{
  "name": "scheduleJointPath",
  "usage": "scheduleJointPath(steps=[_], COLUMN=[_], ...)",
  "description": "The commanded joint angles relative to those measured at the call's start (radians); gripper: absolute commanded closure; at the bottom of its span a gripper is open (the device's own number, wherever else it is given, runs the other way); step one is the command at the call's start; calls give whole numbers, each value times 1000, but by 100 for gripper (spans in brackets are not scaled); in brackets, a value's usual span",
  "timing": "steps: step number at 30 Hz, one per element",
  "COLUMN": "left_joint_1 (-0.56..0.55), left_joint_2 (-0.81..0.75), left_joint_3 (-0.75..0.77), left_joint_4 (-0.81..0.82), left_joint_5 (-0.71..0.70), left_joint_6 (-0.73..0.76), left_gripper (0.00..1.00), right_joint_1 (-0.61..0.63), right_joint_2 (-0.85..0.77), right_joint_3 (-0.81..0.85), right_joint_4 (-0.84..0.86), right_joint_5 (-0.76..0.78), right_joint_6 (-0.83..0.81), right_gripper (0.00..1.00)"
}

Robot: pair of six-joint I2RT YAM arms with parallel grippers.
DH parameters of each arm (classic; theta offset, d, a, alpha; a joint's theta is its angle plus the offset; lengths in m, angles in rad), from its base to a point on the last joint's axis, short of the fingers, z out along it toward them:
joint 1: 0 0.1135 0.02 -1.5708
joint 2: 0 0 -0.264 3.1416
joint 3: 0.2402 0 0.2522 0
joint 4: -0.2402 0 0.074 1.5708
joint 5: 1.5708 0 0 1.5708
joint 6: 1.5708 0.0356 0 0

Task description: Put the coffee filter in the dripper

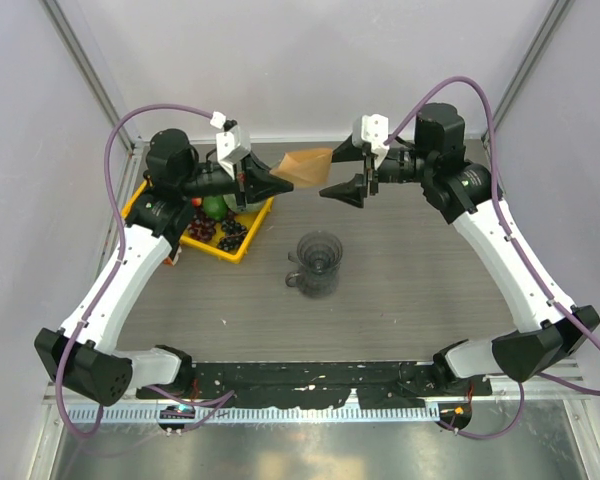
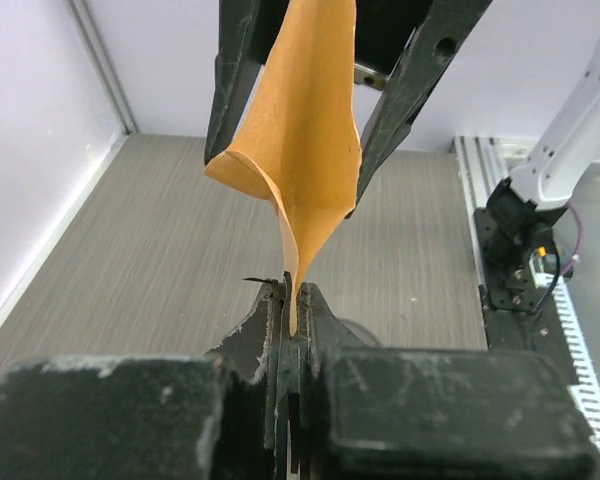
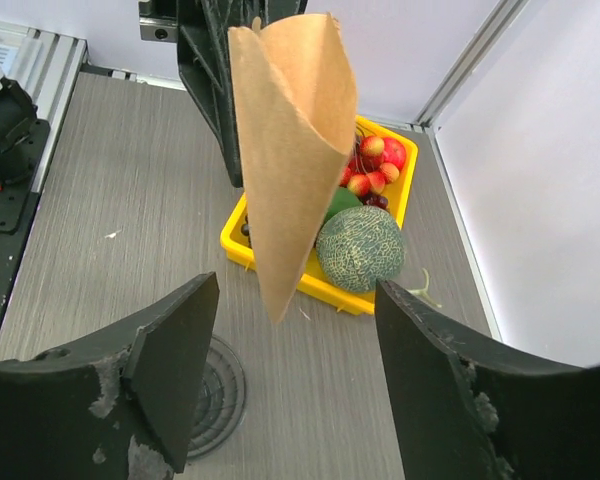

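The coffee filter (image 1: 305, 166) is a light-brown paper cone held in the air above the table's far middle. My left gripper (image 1: 277, 184) is shut on its edge; in the left wrist view the filter (image 2: 305, 150) rises from the closed jaws (image 2: 293, 300). My right gripper (image 1: 348, 172) is open just right of the filter, not touching it; in the right wrist view the filter (image 3: 290, 160) hangs ahead of the open fingers (image 3: 180, 350). The clear ribbed dripper (image 1: 318, 264) stands upright on the table, nearer than the filter, and shows partly in the right wrist view (image 3: 215, 395).
A yellow fruit tray (image 1: 242, 242) with a melon (image 3: 358, 247), red fruit and dark grapes sits at the back left, under the left arm. The enclosure walls stand close at the back and on both sides.
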Motion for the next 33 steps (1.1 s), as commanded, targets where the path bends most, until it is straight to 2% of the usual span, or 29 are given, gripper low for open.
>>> scheduleJointPath(steps=[1,2,3,6,7,11,12,14,15,17,19,21,25,29,30,33], left_joint_1=[-1,-1,-1,-1,-1,1,2,4,4,4,2,4,4,4,4,5], left_joint_2=[-1,2,1,7,10,8,8,8,7,10,12,16,19,16,16,12], left_joint_3=[35,36,38,47,47,51,54,58,61,64,65,68,71,71,71,73], left_joint_4=[139,150,162,153,147,138,135,135,133,133,142,148,144,132,126,104], left_joint_5=[51,51,49,43,44,37,34,37,40,47,57,66,69,67,64,52], left_joint_6=[-108,-119,-133,-142,-141,-127,-125,-124,-124,-125,-136,-145,-147,-141,-133,-96], left_gripper=[100,100,100,100,100,100,100,100,100,100,100,100,100,100,100,100], right_joint_1=[-3,-3,-3,-3,-5,-3,-3,-3,-3,-3,-3,-3,-5,-3,-3,-3], right_joint_2=[-2,-1,6,6,6,7,9,6,6,3,7,19,32,27,26,21], right_joint_3=[6,9,8,9,9,20,25,32,34,29,28,32,48,46,46,48], right_joint_4=[110,110,110,110,110,63,41,12,6,-2,-2,-2,-2,-5,-11,-45], right_joint_5=[-32,-38,-40,-52,-55,-52,-51,-40,-31,-25,-28,-35,-46,-51,-48,-23], right_joint_6=[80,82,82,74,72,20,7,-15,-20,-29,-32,-30,-30,-44,-52,-81], right_gripper=[35,37,45,60,69,88,89,77,53,40,40,42,53,71,81,95])
